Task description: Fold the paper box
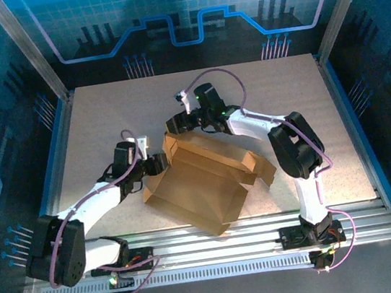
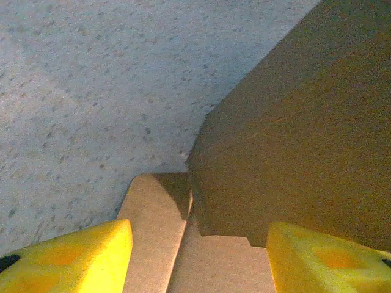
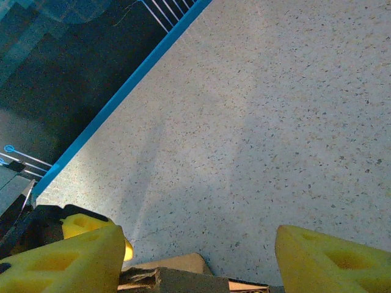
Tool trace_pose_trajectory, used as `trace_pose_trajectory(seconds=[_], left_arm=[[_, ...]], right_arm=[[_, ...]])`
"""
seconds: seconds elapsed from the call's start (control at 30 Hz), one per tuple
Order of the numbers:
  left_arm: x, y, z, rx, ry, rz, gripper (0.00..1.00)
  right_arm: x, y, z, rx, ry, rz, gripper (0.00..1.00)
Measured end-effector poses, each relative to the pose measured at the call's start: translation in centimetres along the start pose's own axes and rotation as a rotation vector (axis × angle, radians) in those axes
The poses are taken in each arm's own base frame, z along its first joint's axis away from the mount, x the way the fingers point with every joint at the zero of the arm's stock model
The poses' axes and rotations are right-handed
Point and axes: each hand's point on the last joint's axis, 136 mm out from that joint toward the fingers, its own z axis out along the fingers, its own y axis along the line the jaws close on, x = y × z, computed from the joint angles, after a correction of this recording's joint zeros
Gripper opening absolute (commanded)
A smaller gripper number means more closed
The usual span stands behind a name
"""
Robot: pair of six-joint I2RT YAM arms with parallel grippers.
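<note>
Your left gripper (image 2: 198, 238) is spread wide at the paper box (image 1: 200, 182), which sits half-folded in the middle of the worktop (image 1: 104, 115). Your right gripper (image 3: 198, 244) is spread too, at its far corner. Pinch softly and fold along the crease.

**Layout.** We take the paper box (image 1: 204, 182) as landmark; it lies on the table (image 1: 105, 123). The left gripper (image 1: 156, 165) sits at the box's left edge, its jaws straddling the cardboard there. The right gripper (image 1: 178, 125) sits at the box's far-left corner, just behind it. The table extends behind and to both sides of the box.
</note>
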Motion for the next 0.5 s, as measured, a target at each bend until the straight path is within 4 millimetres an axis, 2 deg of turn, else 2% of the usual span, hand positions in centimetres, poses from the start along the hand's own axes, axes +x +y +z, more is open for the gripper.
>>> trace_pose_trajectory(seconds=[0.23, 0.5], left_arm=[[-1.2, -1.7, 1.6, 0.057, -0.001, 0.075, 0.60], [-2.5, -2.8, 3.2, 0.069, -0.012, 0.129, 0.54]], right_arm=[[0.1, 0.1, 0.0, -0.007, 0.003, 0.000, 0.65], [0.2, 0.5, 0.0, -0.029, 0.011, 0.012, 0.62]])
